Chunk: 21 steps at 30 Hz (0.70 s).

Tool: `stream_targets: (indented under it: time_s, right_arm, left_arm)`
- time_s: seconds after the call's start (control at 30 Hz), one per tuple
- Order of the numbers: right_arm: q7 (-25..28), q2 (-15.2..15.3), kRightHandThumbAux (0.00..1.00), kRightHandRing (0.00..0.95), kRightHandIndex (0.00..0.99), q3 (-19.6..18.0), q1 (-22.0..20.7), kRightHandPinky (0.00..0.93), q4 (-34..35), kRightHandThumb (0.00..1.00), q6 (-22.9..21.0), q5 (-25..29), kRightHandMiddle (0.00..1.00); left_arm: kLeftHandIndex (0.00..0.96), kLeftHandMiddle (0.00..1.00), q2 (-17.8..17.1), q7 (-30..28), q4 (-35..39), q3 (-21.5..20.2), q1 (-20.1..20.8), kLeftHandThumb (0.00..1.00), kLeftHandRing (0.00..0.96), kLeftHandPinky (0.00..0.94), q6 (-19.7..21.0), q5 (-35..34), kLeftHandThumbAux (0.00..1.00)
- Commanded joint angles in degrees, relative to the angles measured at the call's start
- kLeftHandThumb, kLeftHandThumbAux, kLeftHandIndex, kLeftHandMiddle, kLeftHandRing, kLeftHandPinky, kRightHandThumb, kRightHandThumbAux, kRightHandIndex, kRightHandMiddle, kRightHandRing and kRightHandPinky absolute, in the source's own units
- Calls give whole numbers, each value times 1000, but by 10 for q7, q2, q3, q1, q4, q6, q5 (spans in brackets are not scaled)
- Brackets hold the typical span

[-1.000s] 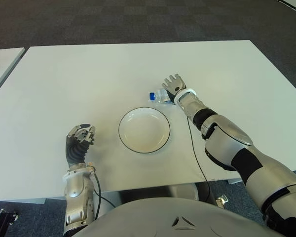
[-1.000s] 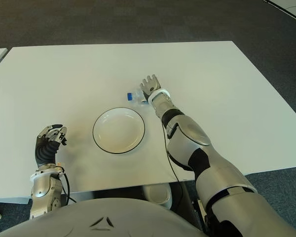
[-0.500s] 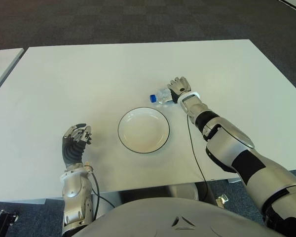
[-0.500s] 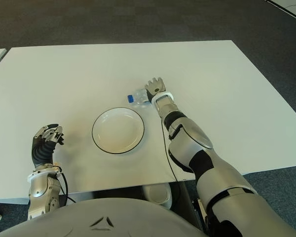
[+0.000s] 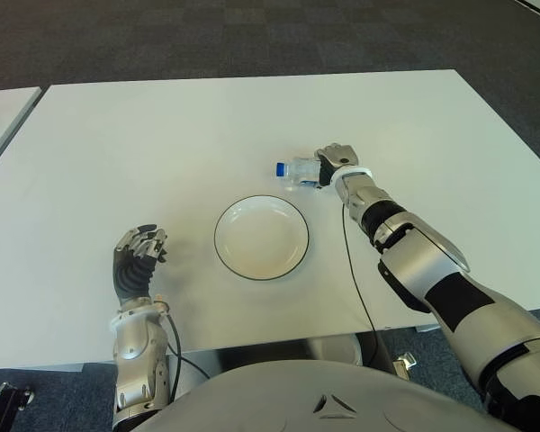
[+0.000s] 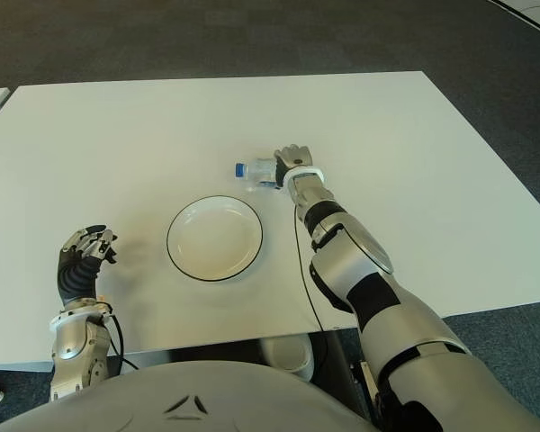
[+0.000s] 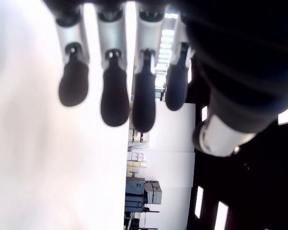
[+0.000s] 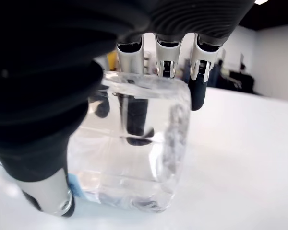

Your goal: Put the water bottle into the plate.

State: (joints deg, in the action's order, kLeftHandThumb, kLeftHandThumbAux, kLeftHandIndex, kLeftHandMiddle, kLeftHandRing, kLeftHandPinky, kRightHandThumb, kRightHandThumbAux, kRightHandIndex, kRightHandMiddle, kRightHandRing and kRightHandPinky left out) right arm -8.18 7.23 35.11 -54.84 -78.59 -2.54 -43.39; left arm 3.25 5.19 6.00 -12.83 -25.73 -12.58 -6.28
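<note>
The clear water bottle (image 5: 297, 171) with a blue cap lies on its side on the white table (image 5: 144, 144), just beyond the plate's far right rim. My right hand (image 5: 335, 160) is over its base end, fingers (image 8: 199, 91) curled around the bottle (image 8: 134, 153) and the thumb on the near side. The white plate (image 5: 261, 238) with a dark rim holds nothing. My left hand (image 5: 139, 256) shows to the left of the plate near the table's front edge, fingers (image 7: 115, 100) relaxed and holding nothing.
A thin black cable (image 5: 355, 279) runs along the table beside my right forearm to the front edge. A second table's corner (image 5: 4, 108) shows at the far left. Dark carpet lies beyond the table.
My right hand, spread above the bottle a second ago, has closed its fingers down around it. The bottle's cap end has shifted slightly. The left hand has barely moved.
</note>
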Motion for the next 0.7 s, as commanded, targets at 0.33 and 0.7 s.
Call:
stream_targets:
  time_s: [0.33,0.7]
  right_arm:
    - [131,-14,728,697,433,-132,23,679,-8,698,-25,122,714]
    - [142,8,728,750,437,-130,33,762,-9,697,16,103,762]
  left_arm:
    - [407,516,-2,0,-7,-12,8,835,669,671,15,-14,678]
    - [406,514,-1,-2,-3,-19,8,835,663,672,15,-15,678]
